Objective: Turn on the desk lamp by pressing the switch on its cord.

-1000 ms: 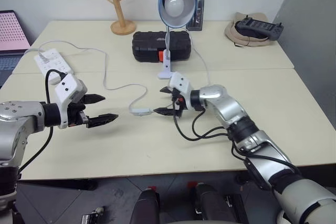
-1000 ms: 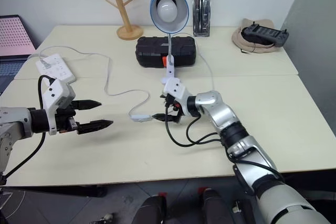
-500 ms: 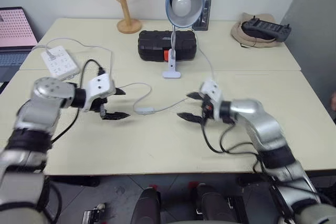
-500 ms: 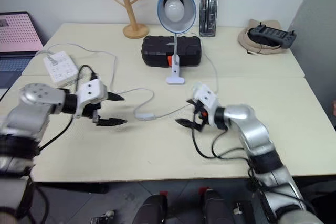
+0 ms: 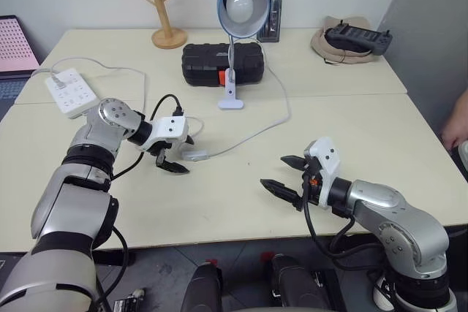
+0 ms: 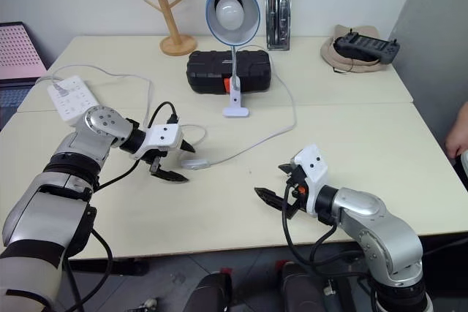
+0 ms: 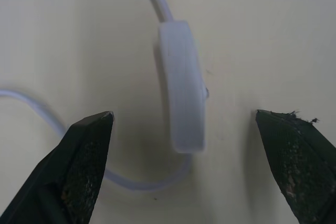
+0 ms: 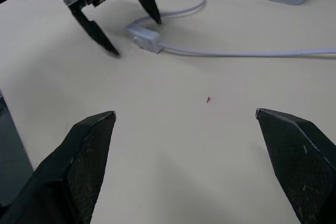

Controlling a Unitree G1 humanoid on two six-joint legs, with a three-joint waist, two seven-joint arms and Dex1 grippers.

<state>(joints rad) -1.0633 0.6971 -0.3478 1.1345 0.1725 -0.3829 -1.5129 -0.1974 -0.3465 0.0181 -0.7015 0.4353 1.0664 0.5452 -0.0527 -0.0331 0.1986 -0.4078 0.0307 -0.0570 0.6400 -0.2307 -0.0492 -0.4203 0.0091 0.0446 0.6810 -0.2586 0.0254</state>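
The small flat white rectangular switch (image 5: pixel 194 156) lies on the cream counter (image 5: pixel 219 202), left of centre, on the thin white cord (image 5: pixel 252 133). The left pincer (image 5: pixel 178 155) stands wide beside it; the right pincer (image 5: pixel 284 174), wide too, sits well apart.

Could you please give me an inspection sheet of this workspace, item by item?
Surface: beige table, two tops joined.
Job's things: blue-shaded desk lamp unlit; small white inline switch lying on its side on thin white cord.
Clutter: black case, wooden mug tree, controller on a hat.
Grippers: left gripper open, over the switch; right gripper open, apart.
Cables: white power strip.
Surroundings: laptop; person's hand.
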